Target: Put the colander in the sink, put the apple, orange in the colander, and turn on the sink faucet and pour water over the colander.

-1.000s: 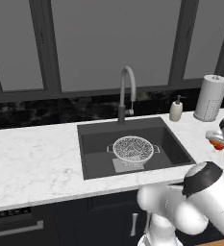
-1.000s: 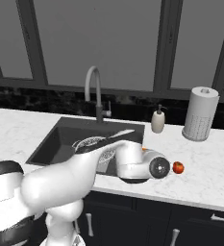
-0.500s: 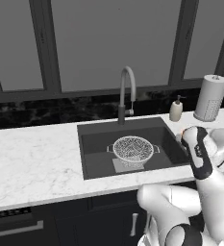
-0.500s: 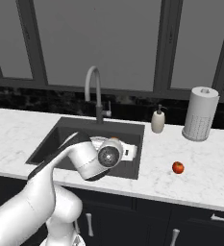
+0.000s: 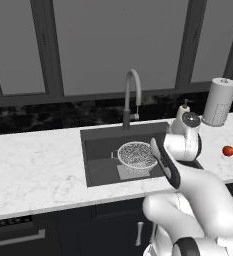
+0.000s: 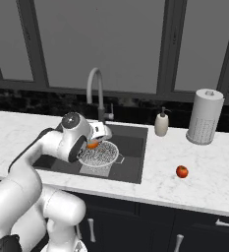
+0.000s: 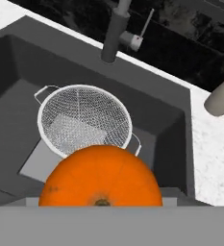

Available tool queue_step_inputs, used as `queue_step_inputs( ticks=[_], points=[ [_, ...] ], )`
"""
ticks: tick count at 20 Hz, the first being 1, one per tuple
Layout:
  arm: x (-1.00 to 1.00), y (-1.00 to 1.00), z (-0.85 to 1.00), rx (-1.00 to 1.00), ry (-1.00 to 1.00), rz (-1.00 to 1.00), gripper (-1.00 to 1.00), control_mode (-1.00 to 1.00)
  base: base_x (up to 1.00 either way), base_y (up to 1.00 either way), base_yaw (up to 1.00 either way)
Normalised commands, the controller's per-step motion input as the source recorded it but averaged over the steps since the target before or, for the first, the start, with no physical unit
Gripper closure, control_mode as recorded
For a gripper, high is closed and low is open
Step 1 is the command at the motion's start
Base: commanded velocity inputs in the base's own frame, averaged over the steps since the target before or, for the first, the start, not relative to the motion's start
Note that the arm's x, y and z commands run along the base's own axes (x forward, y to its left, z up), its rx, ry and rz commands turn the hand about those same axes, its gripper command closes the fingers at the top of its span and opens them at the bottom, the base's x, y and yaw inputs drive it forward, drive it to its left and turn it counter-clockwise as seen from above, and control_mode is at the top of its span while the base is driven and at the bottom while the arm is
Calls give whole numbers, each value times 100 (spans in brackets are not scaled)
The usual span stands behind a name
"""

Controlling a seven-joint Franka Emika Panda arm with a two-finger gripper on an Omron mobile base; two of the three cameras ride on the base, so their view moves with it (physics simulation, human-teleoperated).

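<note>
My gripper [image 6: 95, 141] hangs over the sink [image 6: 134, 153], shut on the orange [image 6: 92, 145]. In the hand view the orange [image 7: 101, 175] bulges large at the bottom and hides the fingertips. Just beyond it the silver mesh colander [image 7: 84, 120] sits on the sink [image 7: 171, 125] floor, empty. The colander [image 5: 136, 154] is partly hidden by my forearm in the left base view, and the colander [image 6: 100, 154] lies right under the hand. The red apple [image 6: 182, 171] rests on the counter to the right. The faucet [image 6: 94, 88] arches behind the basin.
A soap dispenser [image 6: 160, 123] and a white perforated cylinder [image 6: 204, 116] stand on the marble counter right of the sink. The faucet [image 7: 114, 33] stem with its side lever rises close behind the colander. Dark windows back the counter.
The arm has swung left from the counter beside the apple to above the sink, carrying the orange. The colander and apple have stayed put.
</note>
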Motion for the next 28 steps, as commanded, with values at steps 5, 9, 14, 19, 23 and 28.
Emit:
queue_step_inputs(
  ticks=[5,9,14,19,23,28],
  points=[
    [51,39,-59,-10,6,28,100,-100,0,0,0],
    [49,4,-60,-1,1,29,100,-100,0,0,0],
    [57,0,-35,0,14,20,100,-100,0,0,0],
    [61,0,-9,0,27,3,100,-100,0,0,0],
    [42,-11,-14,0,29,0,100,-100,0,0,0],
    [20,-15,-33,4,6,0,100,-100,0,0,0]
  ],
)
